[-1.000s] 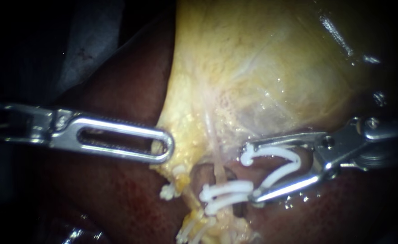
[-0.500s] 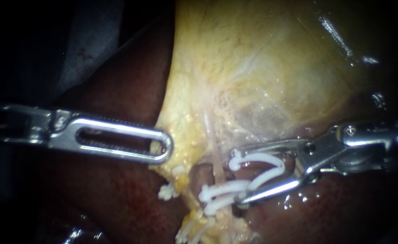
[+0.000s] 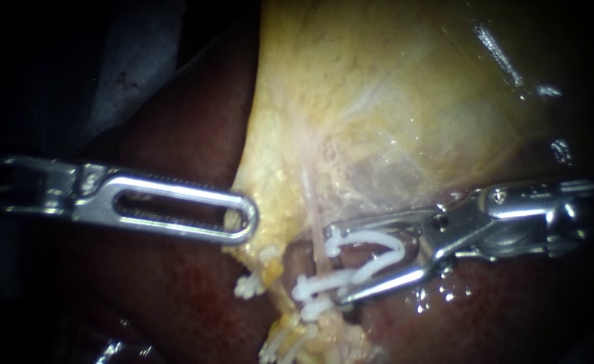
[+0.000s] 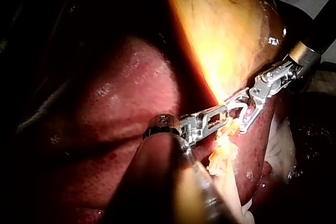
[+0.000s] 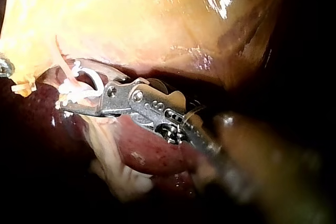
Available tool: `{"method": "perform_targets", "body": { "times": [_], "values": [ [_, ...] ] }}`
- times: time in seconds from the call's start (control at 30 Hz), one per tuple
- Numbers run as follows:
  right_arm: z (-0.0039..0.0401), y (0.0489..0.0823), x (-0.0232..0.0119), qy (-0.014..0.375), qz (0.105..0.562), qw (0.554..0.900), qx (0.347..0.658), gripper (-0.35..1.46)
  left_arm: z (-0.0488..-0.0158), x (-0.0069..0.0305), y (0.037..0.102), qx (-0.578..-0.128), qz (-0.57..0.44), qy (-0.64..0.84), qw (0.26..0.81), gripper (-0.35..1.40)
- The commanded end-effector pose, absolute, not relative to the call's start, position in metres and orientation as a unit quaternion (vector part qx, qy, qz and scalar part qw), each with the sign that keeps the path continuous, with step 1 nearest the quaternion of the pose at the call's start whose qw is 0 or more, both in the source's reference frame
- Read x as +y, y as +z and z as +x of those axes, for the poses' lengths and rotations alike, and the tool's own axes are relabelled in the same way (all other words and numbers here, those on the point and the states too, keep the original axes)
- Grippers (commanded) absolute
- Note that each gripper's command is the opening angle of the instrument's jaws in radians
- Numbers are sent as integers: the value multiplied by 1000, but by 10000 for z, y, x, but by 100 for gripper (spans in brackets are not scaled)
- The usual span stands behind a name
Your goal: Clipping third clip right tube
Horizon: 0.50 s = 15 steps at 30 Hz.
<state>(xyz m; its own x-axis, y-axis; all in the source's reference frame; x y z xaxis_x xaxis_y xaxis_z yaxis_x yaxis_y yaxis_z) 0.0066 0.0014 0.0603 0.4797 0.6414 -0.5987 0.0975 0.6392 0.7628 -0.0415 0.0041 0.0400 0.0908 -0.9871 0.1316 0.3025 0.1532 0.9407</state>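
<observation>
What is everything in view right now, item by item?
gallbladder: one, pale yellow, upper centre.
liver: one, dark red, around and below it.
tube: one, pale, running down from the gallbladder.
fastened clips: apparently two, white, across the tube.
other clips: count unclear, white, lower left of those.
open clip: one, white, beside the tube.
left instrument: one, silver, jaws shut on the gallbladder's edge.
right instrument: one, silver, jaws spread, holding the open clip between them.

Left instrument [image 3: 246, 219]: polished steel, long slotted jaw. Right instrument [image 3: 336, 264]: steel too, slim jaws, screw heads [image 3: 501, 195] at the hinge.
</observation>
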Motion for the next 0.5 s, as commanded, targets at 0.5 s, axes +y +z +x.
{"method": "perform_targets", "body": {
  "times": [0.5],
  "values": [
    [90,617,21,178,392,764,480,53,-416,40,401,-433,392,-519,624,-35]
  ]
}}
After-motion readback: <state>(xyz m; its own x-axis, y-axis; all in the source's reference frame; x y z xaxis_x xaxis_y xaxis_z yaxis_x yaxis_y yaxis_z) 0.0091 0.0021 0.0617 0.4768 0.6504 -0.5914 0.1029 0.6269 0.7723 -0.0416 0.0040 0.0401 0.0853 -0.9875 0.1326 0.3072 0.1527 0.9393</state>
